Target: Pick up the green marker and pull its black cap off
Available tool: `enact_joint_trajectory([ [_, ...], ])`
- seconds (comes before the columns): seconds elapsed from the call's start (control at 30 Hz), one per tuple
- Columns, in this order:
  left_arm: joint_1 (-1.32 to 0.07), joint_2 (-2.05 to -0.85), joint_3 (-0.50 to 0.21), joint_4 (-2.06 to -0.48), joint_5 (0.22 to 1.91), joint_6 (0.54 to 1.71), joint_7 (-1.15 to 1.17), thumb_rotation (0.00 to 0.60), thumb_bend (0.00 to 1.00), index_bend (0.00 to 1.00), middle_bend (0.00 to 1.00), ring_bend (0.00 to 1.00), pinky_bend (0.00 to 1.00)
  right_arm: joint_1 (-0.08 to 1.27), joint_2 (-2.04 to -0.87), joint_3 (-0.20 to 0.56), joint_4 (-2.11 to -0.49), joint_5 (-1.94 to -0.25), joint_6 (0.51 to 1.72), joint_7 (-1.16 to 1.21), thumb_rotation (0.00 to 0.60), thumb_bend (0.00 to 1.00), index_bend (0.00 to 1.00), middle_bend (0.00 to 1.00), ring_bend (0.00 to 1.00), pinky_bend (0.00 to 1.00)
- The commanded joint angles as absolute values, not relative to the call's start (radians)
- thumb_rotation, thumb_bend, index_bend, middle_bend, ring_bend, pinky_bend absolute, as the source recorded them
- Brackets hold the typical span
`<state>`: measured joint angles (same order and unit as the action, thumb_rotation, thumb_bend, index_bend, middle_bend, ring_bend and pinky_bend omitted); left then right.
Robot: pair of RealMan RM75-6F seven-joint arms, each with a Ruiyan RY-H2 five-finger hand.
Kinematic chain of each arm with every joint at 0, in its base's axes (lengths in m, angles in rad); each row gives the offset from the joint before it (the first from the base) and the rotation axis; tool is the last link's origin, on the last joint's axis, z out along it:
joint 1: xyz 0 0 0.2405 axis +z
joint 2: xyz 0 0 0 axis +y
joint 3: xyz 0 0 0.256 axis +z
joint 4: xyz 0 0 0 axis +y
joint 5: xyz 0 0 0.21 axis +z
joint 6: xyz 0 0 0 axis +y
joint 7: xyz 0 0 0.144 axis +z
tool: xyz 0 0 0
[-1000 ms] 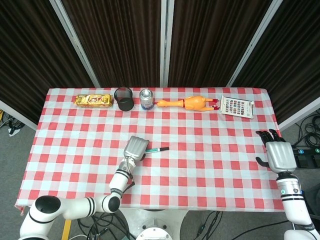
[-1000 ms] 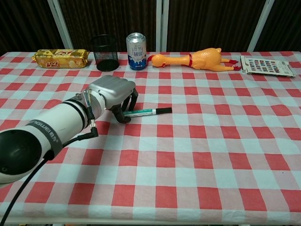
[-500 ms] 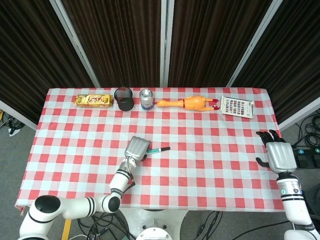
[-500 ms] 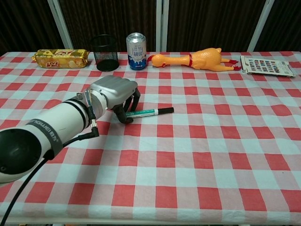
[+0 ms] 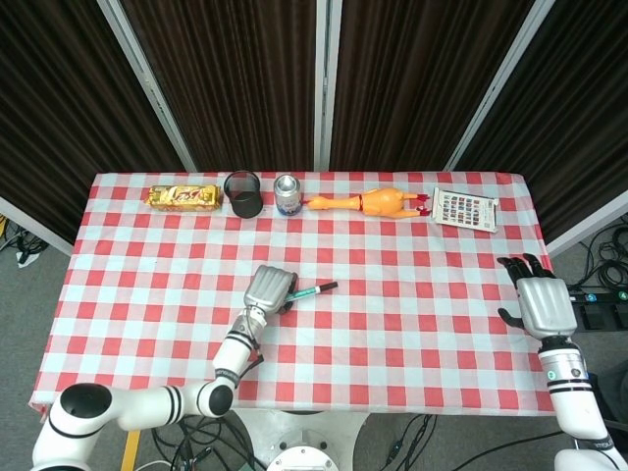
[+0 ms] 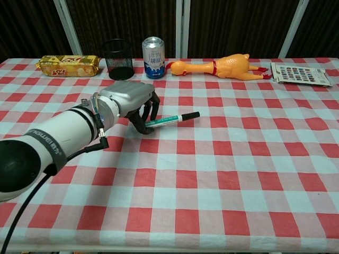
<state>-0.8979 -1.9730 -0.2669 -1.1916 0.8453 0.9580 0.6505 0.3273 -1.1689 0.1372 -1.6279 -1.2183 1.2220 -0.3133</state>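
Fingers of the left hand curl around the tail of the green marker, holding it tilted so its black cap points right, raised off the checked table. Writing on the white forearm reads roughly "nowei", though foreshortening blurs it. At the table's right edge the right hand hangs with fingers spread, holding nothing. Along the far edge stand a gold snack bar printed "3½", a black mesh cup, a blue-and-white can whose label is too small to read, a rubber chicken and a colour card.
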Motion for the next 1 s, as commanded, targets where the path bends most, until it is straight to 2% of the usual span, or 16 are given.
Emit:
enact_joint_trajectory([
  [0.03,-0.898,-1.957,-0.286,-1.219,0.861,0.950,0.611,0.600,0.38,0.59,0.64,0.92,1.00,0.333,-1.174,0.136,-1.628,-1.223,1.218,-0.318,0.600,0.09,0.19,0.22,0.11,0.36],
  [0.27,-0.936,-1.932,-0.322,-1.299,0.860,0.918,0.588,0.600,0.39,0.59,0.64,0.92,1.00,0.390,-1.211,0.145,-1.615,-1.268,1.169,-0.312,0.600,0.09,0.19,0.25,0.13,0.36],
  [0.5,-0.994,-1.916,-0.347,-1.381,0.813,0.913,0.644,0.600,0.39,0.59,0.64,0.92,1.00,0.479,-1.262,0.182,-1.578,-1.286,1.091,-0.279,0.600,0.09,0.25,0.30,0.17,0.38],
  [0.67,-1.039,-1.919,-0.365,-1.395,0.751,0.933,0.705,0.600,0.39,0.59,0.64,0.92,1.00,0.542,-1.287,0.191,-1.551,-1.275,1.002,-0.252,0.600,0.10,0.34,0.34,0.21,0.40],
  [0.77,-1.062,-1.922,-0.366,-1.394,0.730,0.952,0.736,0.600,0.39,0.59,0.64,0.92,1.00,0.576,-1.302,0.190,-1.542,-1.275,0.961,-0.258,0.600,0.10,0.34,0.35,0.21,0.40],
  [1.0,-1.090,-1.932,-0.367,-1.378,0.695,0.977,0.756,0.600,0.39,0.59,0.64,0.92,1.00,0.619,-1.363,0.188,-1.519,-1.292,0.960,-0.283,0.600,0.10,0.34,0.36,0.21,0.41],
])
